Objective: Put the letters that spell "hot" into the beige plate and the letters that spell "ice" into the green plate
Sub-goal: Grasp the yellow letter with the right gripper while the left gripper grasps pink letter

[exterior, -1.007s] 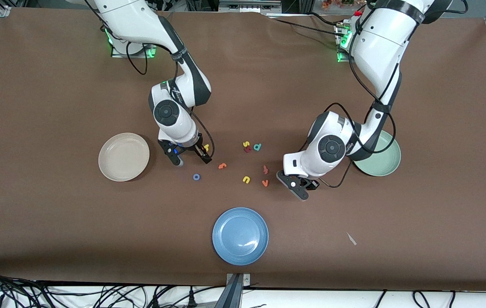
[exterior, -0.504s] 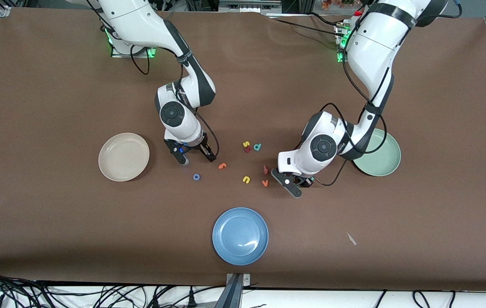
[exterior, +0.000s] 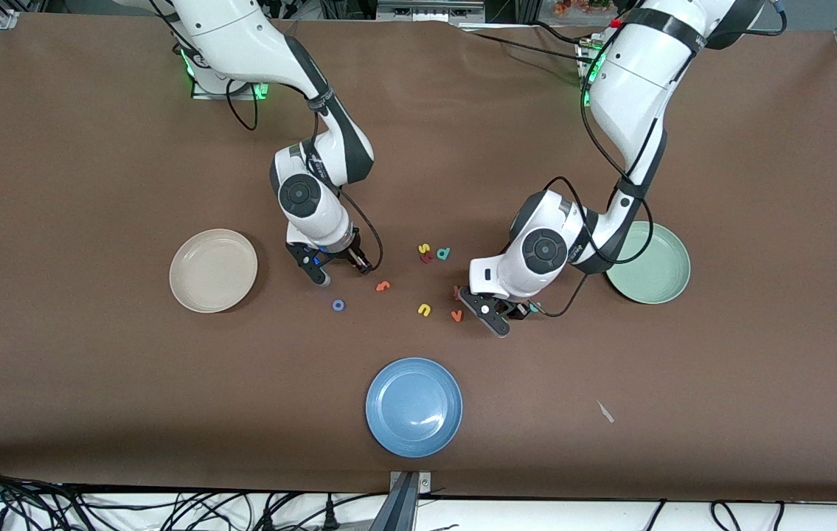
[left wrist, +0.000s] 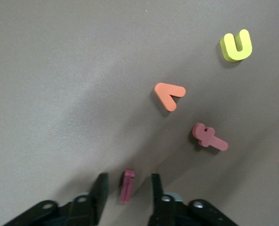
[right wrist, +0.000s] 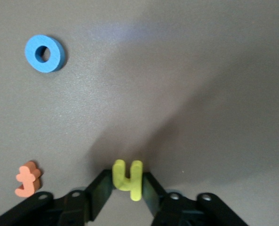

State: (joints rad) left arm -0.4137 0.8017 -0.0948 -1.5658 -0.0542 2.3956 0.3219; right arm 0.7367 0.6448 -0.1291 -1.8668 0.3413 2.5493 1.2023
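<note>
White arms, dark-grey joints; black cables; seemingly black claw (exterior: 333,267) fingers.

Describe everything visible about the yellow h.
The yellow h is a small, thick, matte letter that looks like foam, with rounded ends. In the right wrist view it lies flat between the fingers of the right end effector, which close on its two sides. In the front view the end effector hides it, low over the table between the beige plate and the loose letters.

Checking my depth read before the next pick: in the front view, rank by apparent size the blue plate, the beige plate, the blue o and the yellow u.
1. blue plate, though it lies nearest the camera, so its lead over the beige plate is unsure.
2. beige plate.
3. blue o and yellow u: tiny, alike, no ranking.
</note>
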